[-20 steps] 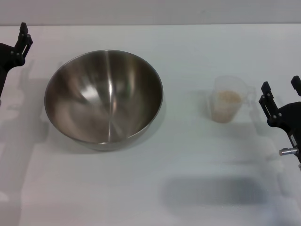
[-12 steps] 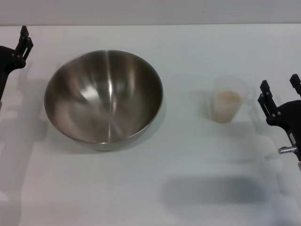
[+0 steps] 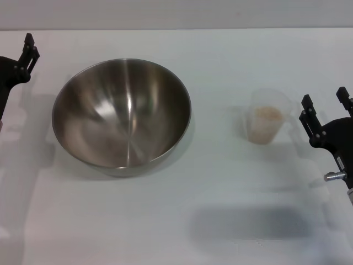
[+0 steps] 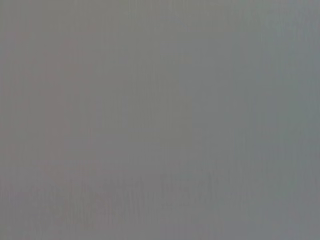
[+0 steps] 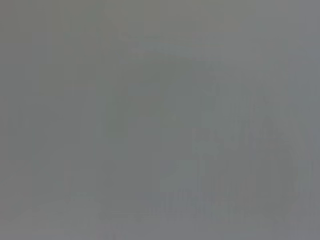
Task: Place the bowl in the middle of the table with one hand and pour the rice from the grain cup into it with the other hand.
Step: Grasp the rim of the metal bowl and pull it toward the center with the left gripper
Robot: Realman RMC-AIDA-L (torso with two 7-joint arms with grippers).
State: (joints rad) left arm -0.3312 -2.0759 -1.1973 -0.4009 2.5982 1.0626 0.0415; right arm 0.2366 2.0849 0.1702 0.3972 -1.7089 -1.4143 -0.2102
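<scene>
Looking down from the head view, we saw the bowl [image 3: 122, 115] standing left of centre on the table [image 3: 220, 199], holding nothing. The grain cup [image 3: 268, 116] stood upright well to its right, with rice [image 3: 267, 114] inside. Our right gripper [image 3: 324, 105] hung just beside the cup, fingers spread, gripping nothing. Our left gripper [image 3: 27, 51] waited near the far left edge; it was open.

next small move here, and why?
Probably ease the right end effector, fingers open, toward the grain cup: it sits just beside the cup, not touching. The bowl stands left of centre, ungrasped, with the left end effector off beside it.
</scene>
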